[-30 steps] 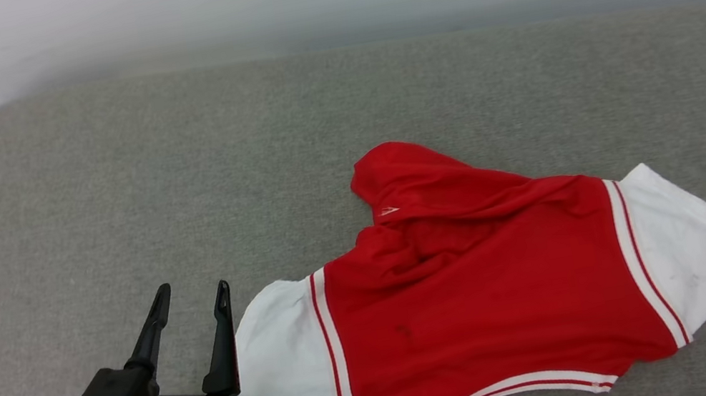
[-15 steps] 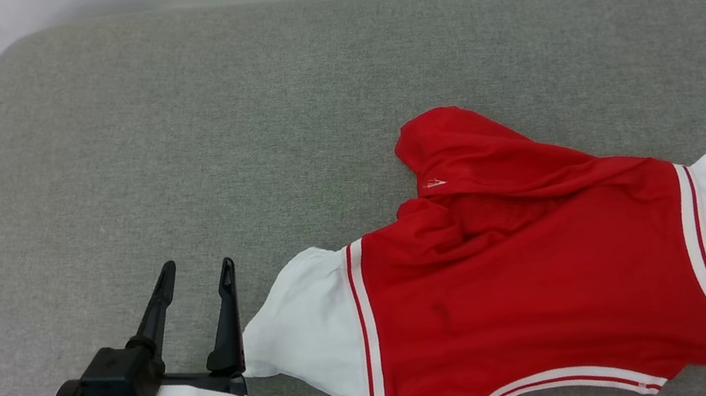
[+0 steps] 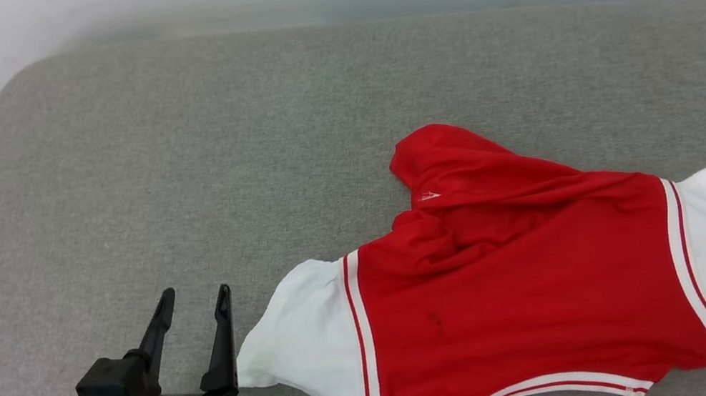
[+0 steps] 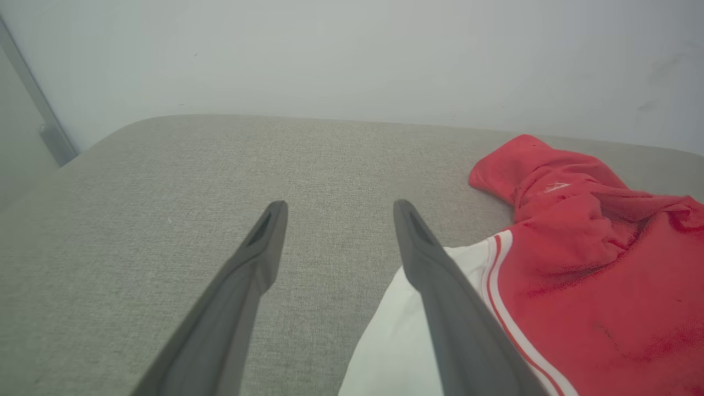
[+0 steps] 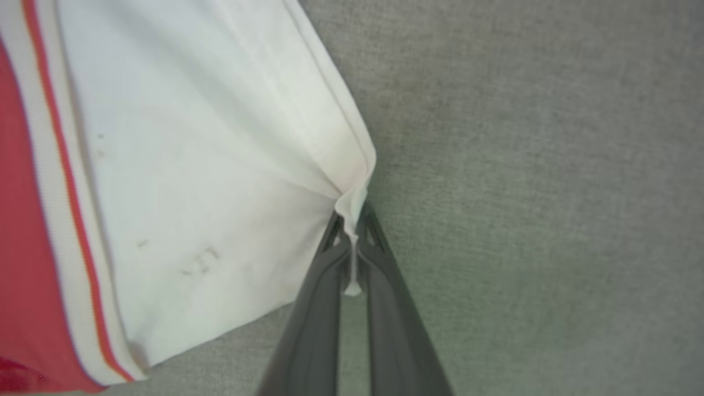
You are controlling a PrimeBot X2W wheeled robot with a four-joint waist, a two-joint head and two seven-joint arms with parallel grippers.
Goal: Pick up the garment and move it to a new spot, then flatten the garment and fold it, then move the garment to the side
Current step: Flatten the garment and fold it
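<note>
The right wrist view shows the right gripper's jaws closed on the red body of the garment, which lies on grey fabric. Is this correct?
Not quite. The right gripper has its jaws closed on the edge of the white sleeve, not the red body, as the right wrist view shows. The garment does lie on grey fabric.

The left hand is spread wide; the right hand is pinched closed.
</note>
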